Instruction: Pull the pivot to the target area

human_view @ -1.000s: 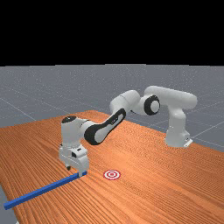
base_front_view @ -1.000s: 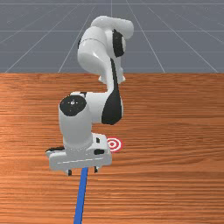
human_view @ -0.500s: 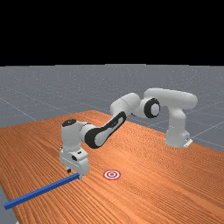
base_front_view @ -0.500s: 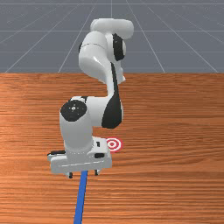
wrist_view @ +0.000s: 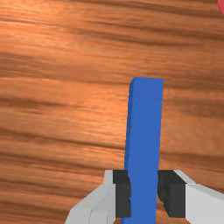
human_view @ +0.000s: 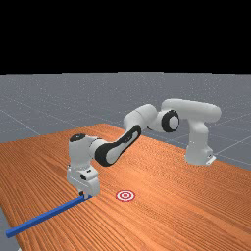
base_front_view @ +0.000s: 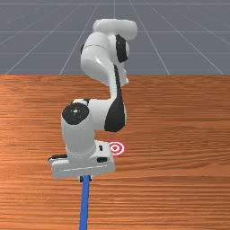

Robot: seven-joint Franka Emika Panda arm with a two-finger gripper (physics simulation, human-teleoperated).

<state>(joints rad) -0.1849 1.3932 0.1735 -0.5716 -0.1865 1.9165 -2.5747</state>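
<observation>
My gripper (base_front_view: 85, 179) is closed around a long blue bar in the front view, both fingers against its sides near one end. The blue bar (base_front_view: 84, 206) runs from under the hand toward the front view's bottom edge. In the wrist view the gripper (wrist_view: 144, 194) has a dark pad on each side of the blue bar (wrist_view: 145, 127), whose end reaches past the fingers. A red and white round target (base_front_view: 116, 148) lies flat on the table, beside the hand on the front view's right, apart from the bar.
The orange-brown table (base_front_view: 179, 179) spreads around the hand and target. In the far view the bar's far end (human_view: 17, 231) lies by the table's edge. The arm's forearm (human_view: 117, 147) passes above the table, and its base (human_view: 198, 154) stands at the far view's right.
My hand has come down slightly and a little toward the front view's bottom. The fingers have closed onto the bar, and its far end has swung slightly toward the front view's right.
</observation>
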